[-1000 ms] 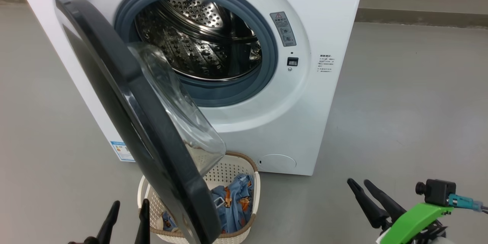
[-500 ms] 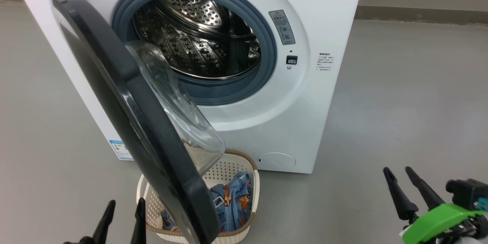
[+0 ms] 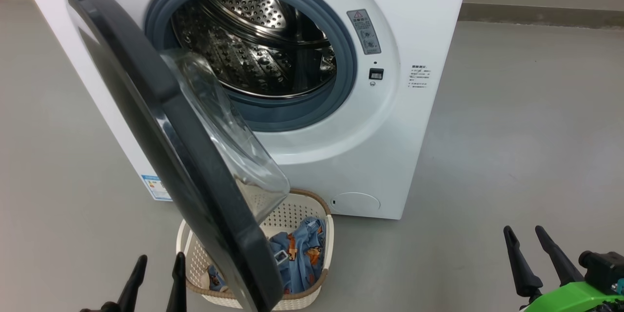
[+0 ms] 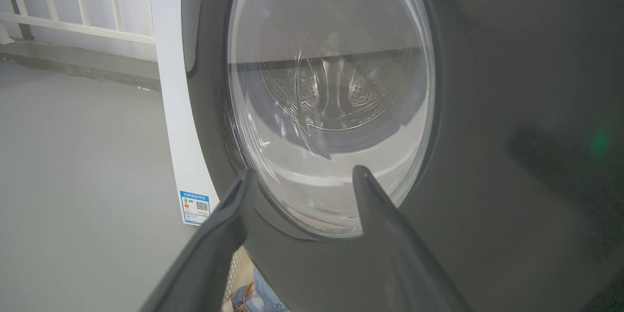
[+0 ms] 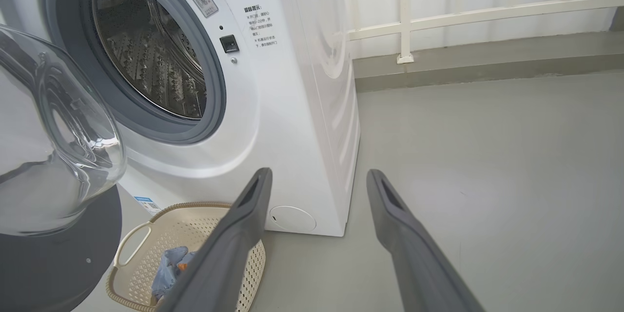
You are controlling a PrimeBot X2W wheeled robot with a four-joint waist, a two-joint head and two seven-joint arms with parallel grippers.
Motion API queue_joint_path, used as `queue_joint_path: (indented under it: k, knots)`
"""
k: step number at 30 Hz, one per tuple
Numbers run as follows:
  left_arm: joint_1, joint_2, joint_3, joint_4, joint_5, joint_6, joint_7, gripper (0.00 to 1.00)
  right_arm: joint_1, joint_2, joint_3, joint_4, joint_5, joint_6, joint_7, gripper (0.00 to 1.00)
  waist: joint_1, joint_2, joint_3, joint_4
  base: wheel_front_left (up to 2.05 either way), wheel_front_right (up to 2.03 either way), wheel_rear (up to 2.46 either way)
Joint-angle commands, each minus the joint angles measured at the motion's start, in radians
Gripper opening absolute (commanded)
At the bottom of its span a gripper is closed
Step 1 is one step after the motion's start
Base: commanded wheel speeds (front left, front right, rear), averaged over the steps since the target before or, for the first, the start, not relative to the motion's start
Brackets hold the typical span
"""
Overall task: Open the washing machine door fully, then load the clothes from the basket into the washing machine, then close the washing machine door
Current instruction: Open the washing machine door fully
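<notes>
Evidently the opening step was not finished: the door stood only part-way out. At the lower left of the head view the left fingers were spread wide and held nothing, pointing up the frame just beside the door's dark outer face. The left wrist view looked straight at that face and its glass window. The washing machine door stood upright, hinged at the upper left and seen nearly edge-on. Its rim ran from upper left down to bottom centre, and the clear bowl bulged toward the right. Its lower edge overhung the basket at bottom centre, which sat on the floor just in front of the washing machine. The clothes lay bundled inside, partly hidden. At the lower right the right fingers were likewise spread and empty, well apart from everything. The next move probably called for swinging the door farther leftward, clear of the basket, before reaching for the clothes.
</notes>
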Motion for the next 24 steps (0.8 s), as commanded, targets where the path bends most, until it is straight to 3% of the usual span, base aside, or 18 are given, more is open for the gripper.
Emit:
queue_joint_path:
  k: [1,10,11,12,13,19,24]
  knots:
    - [-0.032,0.012,0.034,-0.025,-0.001,-0.003,-0.006,1.0,0.004,-0.01,0.011,-0.023,-0.022,0.002,-0.013,1.0,0.0,0.0,0.0,0.002,0.0,0.0,0.0]
    - [-0.04,0.005,0.038,-0.016,-0.001,-0.003,-0.006,1.0,0.026,0.019,-0.018,-0.025,-0.059,0.002,-0.013,1.0,0.0,0.0,0.0,0.008,0.0,0.0,0.0]
    - [-0.042,0.004,0.038,-0.017,0.001,-0.003,-0.006,0.54,0.027,0.02,-0.019,-0.025,-0.061,0.002,-0.013,1.0,0.0,0.0,-0.001,0.009,0.0,0.0,0.0]
    - [-0.043,0.003,0.039,-0.02,0.003,-0.003,-0.006,0.17,0.028,0.021,-0.02,-0.025,-0.063,0.002,-0.013,1.0,0.0,0.0,-0.002,0.01,0.0,0.0,0.0]
    - [-0.045,0.002,0.04,-0.025,0.003,-0.003,-0.006,0.0,0.03,0.022,-0.022,-0.025,-0.064,0.002,-0.013,1.0,0.0,0.0,-0.004,0.011,0.0,0.0,0.0]
    - [-0.061,-0.013,0.081,-0.121,-0.017,-0.003,-0.006,0.0,0.043,0.025,-0.039,-0.033,-0.072,0.002,-0.013,1.0,0.0,0.0,-0.015,0.023,0.0,0.0,0.0]
    - [-0.074,-0.027,0.107,-0.315,-0.03,-0.003,-0.006,0.0,0.056,0.032,-0.052,-0.042,-0.078,0.002,-0.013,1.0,0.0,0.0,-0.025,0.036,0.0,0.0,0.0]
